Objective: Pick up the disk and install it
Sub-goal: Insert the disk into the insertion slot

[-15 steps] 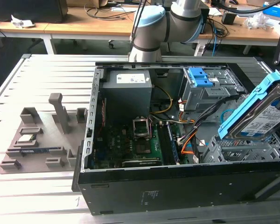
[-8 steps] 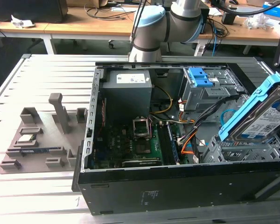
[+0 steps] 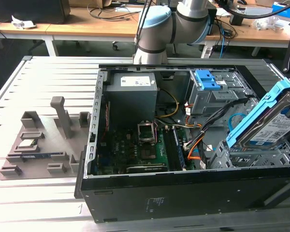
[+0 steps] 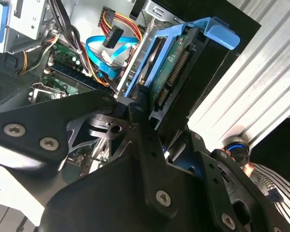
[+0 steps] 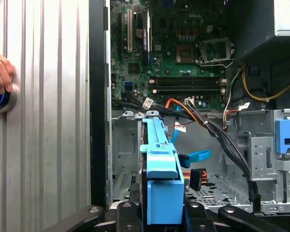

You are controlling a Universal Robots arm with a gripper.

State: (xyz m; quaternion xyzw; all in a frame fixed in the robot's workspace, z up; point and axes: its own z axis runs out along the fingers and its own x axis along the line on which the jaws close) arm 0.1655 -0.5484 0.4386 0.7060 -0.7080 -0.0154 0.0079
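The gripper [image 4: 152, 113] was clamped on the disk [image 3: 273, 126]. The disk was tilted over the drive bay [image 3: 241, 157] at the exterior view's right end of the open computer case [image 3: 183, 198], not yet seated.

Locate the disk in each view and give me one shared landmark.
Exterior view: disk tilted above the drive cage, at the exterior view's right edge.
Second wrist view: disk edge-on, its connector showing.
First wrist view: disk edge-on in the gripper, in front of the drive cage.
Shared landmark: the green motherboard.
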